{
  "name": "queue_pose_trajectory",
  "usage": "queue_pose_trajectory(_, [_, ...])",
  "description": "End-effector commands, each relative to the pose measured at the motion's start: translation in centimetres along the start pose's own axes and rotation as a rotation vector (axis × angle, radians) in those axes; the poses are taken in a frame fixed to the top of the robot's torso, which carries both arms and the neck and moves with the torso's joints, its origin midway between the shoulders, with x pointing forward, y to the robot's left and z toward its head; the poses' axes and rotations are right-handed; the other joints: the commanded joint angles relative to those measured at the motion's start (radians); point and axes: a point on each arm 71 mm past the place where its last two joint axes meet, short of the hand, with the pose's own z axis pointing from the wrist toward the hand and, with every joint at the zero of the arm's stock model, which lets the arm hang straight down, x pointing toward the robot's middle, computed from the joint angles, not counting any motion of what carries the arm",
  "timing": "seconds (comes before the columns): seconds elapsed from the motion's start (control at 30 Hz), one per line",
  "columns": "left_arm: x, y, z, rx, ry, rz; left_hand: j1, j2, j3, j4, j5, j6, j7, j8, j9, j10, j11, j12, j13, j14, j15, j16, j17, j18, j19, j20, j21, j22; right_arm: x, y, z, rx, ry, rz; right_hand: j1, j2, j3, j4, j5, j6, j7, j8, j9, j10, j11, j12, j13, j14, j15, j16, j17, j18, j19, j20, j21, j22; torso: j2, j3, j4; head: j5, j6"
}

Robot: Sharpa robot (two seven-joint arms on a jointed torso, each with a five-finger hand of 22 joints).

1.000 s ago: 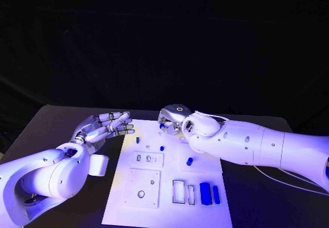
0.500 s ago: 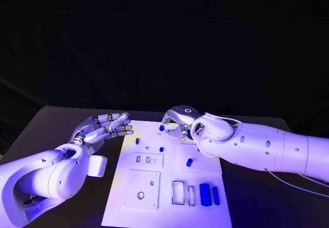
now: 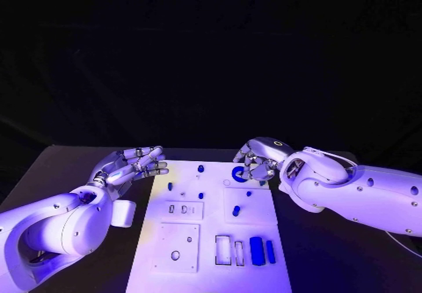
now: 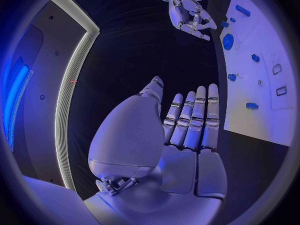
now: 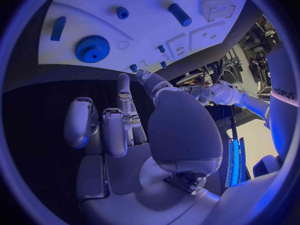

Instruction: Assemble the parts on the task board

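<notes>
Right hand (image 3: 260,162) is hovering at the far right corner of the white board (image 3: 176,268), its fingers curled loosely inward with nothing between them. Just beside it on the board is lying a blue gear (image 3: 239,173); the right wrist view shows that gear (image 5: 92,48) flat on the plate and free of the fingers (image 5: 116,130), with a small round hole close by. Left hand (image 3: 132,163) is hanging over the dark surface (image 3: 39,168) by the board's far left edge, fingers straight, side by side and holding nothing.

Other blue parts are spread over the board: a short peg (image 3: 200,168) at the far edge, a small stud (image 3: 200,195) and a cylinder (image 3: 236,211) near the middle, and two long bars (image 3: 256,251) beside the empty near right slots.

The step in hand appears to be seating or picking up the gear. To do it well, the right hand is probably needing to open over the toothed rim, come down level, and grip opposite sides evenly so the gear is not tilting. The hole should be kept in sight before lowering. A slanted grip is risking a skid across the smooth plate. The left hand is likely best kept off the board, or pressing an edge to steady it.
</notes>
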Motion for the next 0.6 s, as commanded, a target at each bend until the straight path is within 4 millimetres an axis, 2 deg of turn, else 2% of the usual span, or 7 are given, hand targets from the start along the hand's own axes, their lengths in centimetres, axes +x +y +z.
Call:
queue_pose_trajectory(0.03, [0.3, 0.0, 0.2, 0.000, 0.026, -0.016, 0.004, 0.009, -0.002, -0.006, -0.006, 0.005, 0.038, -0.004, -0.001, 0.002, 0.005, -0.005, -0.001, -0.005, 0.003, -0.007, 0.001, 0.009, 0.000, -0.002, 0.004, 0.001, 0.3, -0.8, -0.4, 0.052, 0.064, 0.043, 0.008, -0.001, -0.045, 0.016, 0.007, -0.005, -0.009, 0.009, 0.005, -0.001, -0.003, 0.061, 0.068, 0.052, -0.004, 0.009, 0.008, -0.012, 0.004, -0.013, 0.006, 0.009, -0.009, 0.0049, -0.0069, -0.001, -0.003])
queue_pose_trajectory(0.13, [0.3, 0.1, 0.3, -0.001, 0.026, -0.017, 0.004, 0.009, -0.002, -0.006, -0.006, 0.005, 0.038, -0.004, -0.001, 0.002, 0.005, -0.005, -0.001, -0.005, 0.003, -0.007, 0.001, 0.009, 0.000, -0.002, 0.004, 0.001, 0.2, -1.5, -0.7, 0.079, 0.071, 0.039, 0.037, 0.008, -0.096, 0.034, 0.012, -0.020, -0.010, 0.015, 0.011, -0.041, -0.007, 0.160, 0.183, 0.055, -0.002, 0.020, 0.027, -0.014, 0.010, -0.014, 0.008, 0.020, -0.010, 0.0061, -0.0065, -0.002, -0.003])
queue_pose_trajectory(0.23, [0.2, 0.1, 0.4, -0.002, 0.024, -0.017, 0.004, 0.009, -0.002, -0.006, -0.006, 0.005, 0.038, -0.004, -0.001, 0.002, 0.005, -0.005, -0.001, -0.005, 0.003, -0.007, 0.001, 0.009, 0.000, -0.002, 0.004, 0.001, 0.1, -2.5, -0.6, 0.108, 0.067, 0.030, 0.048, 0.018, -0.112, 0.053, 0.016, -0.039, -0.002, 0.014, 0.013, -0.130, 0.006, 0.153, 0.210, 0.052, 0.001, 0.015, 0.015, -0.013, 0.002, -0.008, -0.003, 0.009, -0.011, 0.0074, -0.0088, -0.001, -0.003])
queue_pose_trajectory(0.43, [0.1, 0.2, 0.6, -0.004, 0.024, -0.017, 0.004, 0.009, -0.002, -0.006, -0.006, 0.005, 0.038, -0.004, -0.001, 0.002, 0.005, -0.005, -0.001, -0.005, 0.003, -0.007, 0.001, 0.009, 0.000, -0.002, 0.004, 0.001, 0.3, -3.4, 0.2, 0.134, 0.066, -0.019, 0.078, 0.015, -0.150, 0.066, 0.009, -0.073, 0.002, 0.009, 0.014, -0.104, 0.007, 0.225, 0.272, 0.056, 0.004, 0.026, 0.037, -0.016, 0.015, -0.002, 0.010, 0.032, -0.010, 0.0067, -0.0060, -0.001, -0.006])
queue_pose_trajectory(0.53, [0.1, 0.2, 0.6, -0.004, 0.025, -0.017, 0.005, 0.009, -0.001, -0.007, -0.006, 0.005, 0.038, -0.004, -0.001, 0.002, 0.005, -0.005, -0.001, -0.005, 0.003, -0.007, 0.001, 0.009, 0.000, -0.002, 0.004, 0.001, 0.6, -3.5, 0.7, 0.137, 0.071, -0.034, 0.101, 0.021, -0.191, 0.084, 0.009, -0.083, 0.004, 0.016, 0.019, -0.088, 0.008, 0.449, 0.490, 0.065, 0.004, 0.051, 0.086, -0.021, 0.027, 0.000, 0.021, 0.052, -0.010, 0.0066, -0.0066, 0.001, -0.007])
queue_pose_trajectory(0.57, [0.1, 0.2, 0.6, -0.005, 0.025, -0.017, 0.005, 0.009, -0.001, -0.007, -0.006, 0.005, 0.038, -0.004, -0.001, 0.002, 0.005, -0.005, -0.001, -0.005, 0.003, -0.007, 0.001, 0.009, 0.000, -0.002, 0.004, 0.001, 0.7, -3.5, 0.8, 0.138, 0.072, -0.037, 0.108, 0.023, -0.204, 0.091, 0.009, -0.087, 0.005, 0.018, 0.021, -0.073, 0.007, 0.566, 0.608, 0.068, 0.010, 0.061, 0.104, -0.022, 0.032, -0.002, 0.027, 0.061, -0.009, 0.0064, -0.0071, 0.001, -0.008])
queue_pose_trajectory(0.6, [0.1, 0.2, 0.6, -0.005, 0.025, -0.017, 0.005, 0.009, -0.001, -0.007, -0.006, 0.005, 0.038, -0.004, -0.001, 0.002, 0.005, -0.005, -0.001, -0.005, 0.003, -0.007, 0.001, 0.009, 0.000, -0.002, 0.004, 0.001, 0.8, -3.6, 1.0, 0.139, 0.075, -0.040, 0.116, 0.027, -0.216, 0.100, 0.010, -0.091, 0.011, 0.022, 0.024, -0.063, 0.007, 0.655, 0.695, 0.070, 0.005, 0.067, 0.116, -0.024, 0.035, 0.004, 0.030, 0.067, -0.009, 0.0064, -0.0072, 0.002, -0.009])
